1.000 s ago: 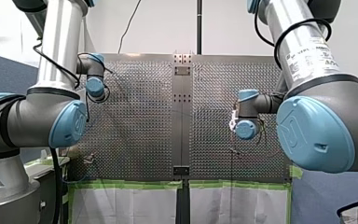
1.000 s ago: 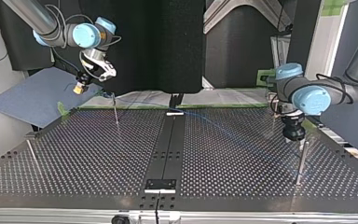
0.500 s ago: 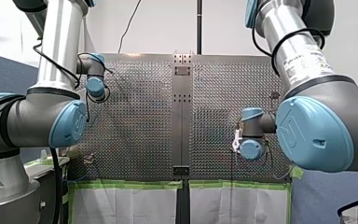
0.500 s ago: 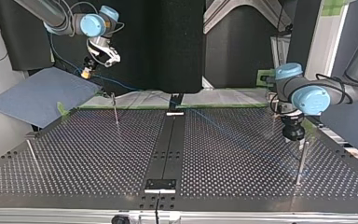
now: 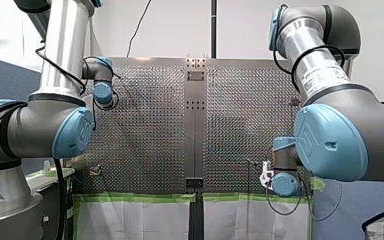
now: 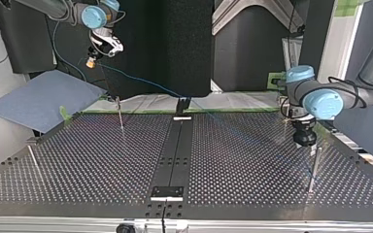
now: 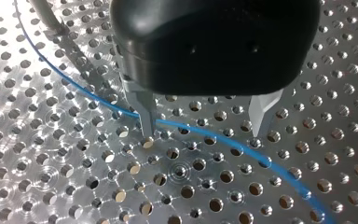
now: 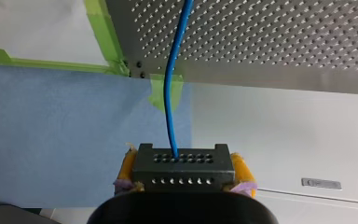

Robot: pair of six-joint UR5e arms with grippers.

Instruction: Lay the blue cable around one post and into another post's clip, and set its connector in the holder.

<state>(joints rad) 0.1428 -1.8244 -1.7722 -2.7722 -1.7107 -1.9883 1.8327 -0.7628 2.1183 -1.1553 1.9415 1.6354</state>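
Shiny perforated metal table (image 7: pixel 28 140); glossy cable (image 8: pixel 168 102) (blue).

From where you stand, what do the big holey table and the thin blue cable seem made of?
The perforated table looks like bare metal, perhaps aluminium: silvery, glinting around its holes. The thin blue cable looks plastic-sheathed, though rubber is possible: smooth, evenly coloured, curving softly.

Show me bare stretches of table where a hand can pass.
Bare: table either side of the black centre strip, out to the posts. Crowded: around my left gripper, and the top view's far edge under the blue cable.
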